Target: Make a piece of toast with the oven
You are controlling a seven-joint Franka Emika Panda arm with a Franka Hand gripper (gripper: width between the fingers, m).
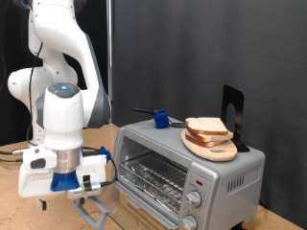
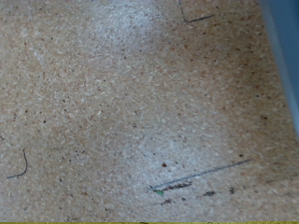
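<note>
We see the oven (image 1: 182, 172) standing on the table (image 1: 19, 206), door open, with the piece of toast (image 1: 206, 127) on a round board (image 1: 213, 149) on its roof. Our tool (image 1: 88, 196) hangs low over the table at the exterior view's left, holding nothing; its fingers are apart.

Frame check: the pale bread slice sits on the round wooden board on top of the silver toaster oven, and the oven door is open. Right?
Right. The pale bread slice does lie on the round wooden board atop the silver toaster oven, and the exterior view shows the glass door open.
</note>
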